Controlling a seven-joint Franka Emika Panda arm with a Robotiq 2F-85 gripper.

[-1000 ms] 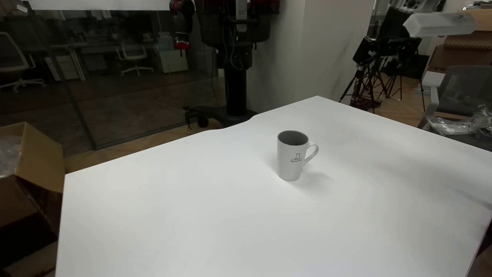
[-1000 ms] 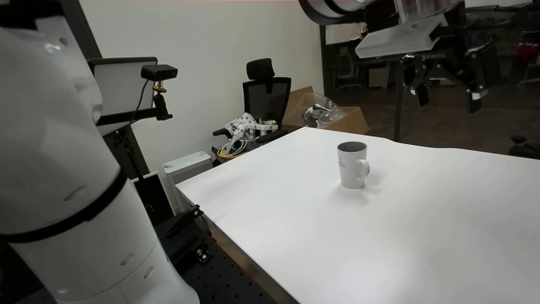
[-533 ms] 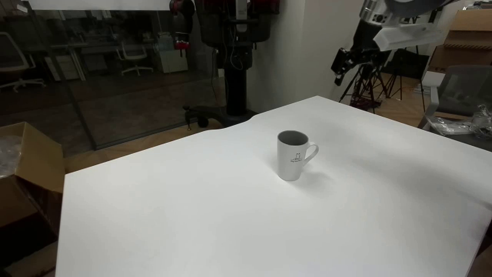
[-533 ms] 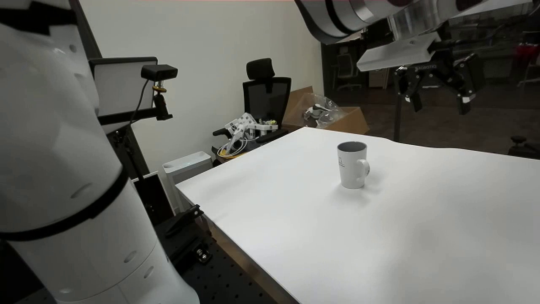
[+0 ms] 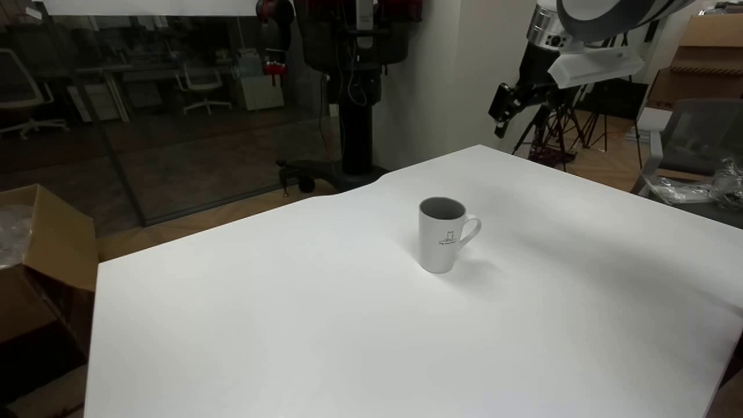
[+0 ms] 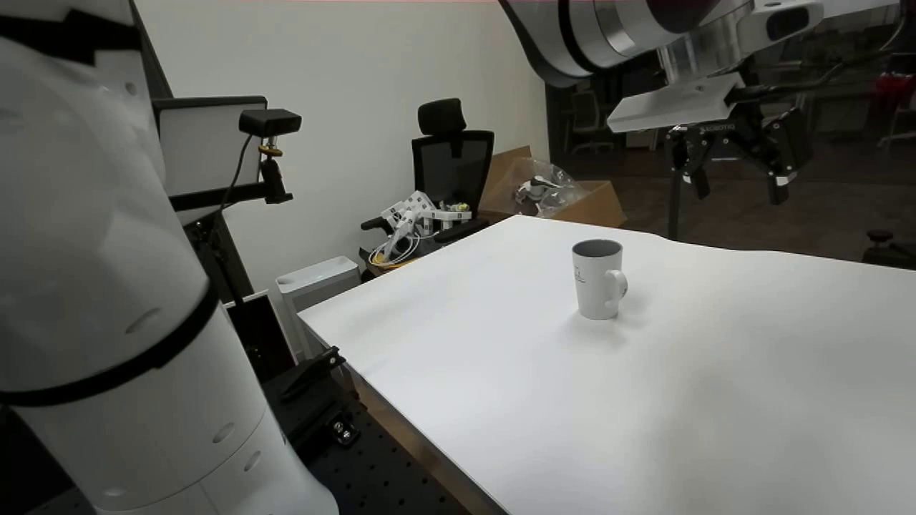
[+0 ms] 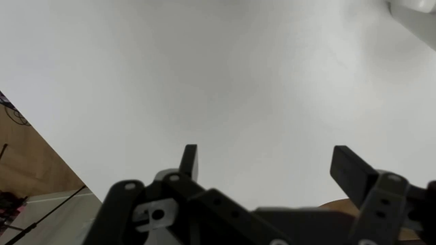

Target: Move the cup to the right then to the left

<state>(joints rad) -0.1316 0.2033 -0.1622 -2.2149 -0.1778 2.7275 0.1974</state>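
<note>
The cup (image 5: 436, 247) is a light grey-white mug with a dark grey interior and a small print on its side. It stands upright on the white table (image 5: 278, 313), with its loop handle on the right in both exterior views; it also shows in an exterior view (image 6: 594, 290). In the wrist view only a sliver of the cup (image 7: 417, 4) shows at the top right corner. My gripper (image 6: 740, 192) is open and empty, high above the table and well apart from the cup. Its spread black fingers show in the wrist view (image 7: 265, 153).
The table's curved far edge (image 6: 758, 250) lies below and behind the gripper. A cardboard box (image 5: 61, 238) stands on the floor beyond the table. A chair (image 6: 452, 172) and a grey-white bin (image 6: 318, 279) stand past the table edge. Tripods (image 5: 557, 130) stand behind the arm.
My gripper has moved down and to the left in both exterior views, coming fully into view and nearer the cup. It stays open. The cup has not moved.
</note>
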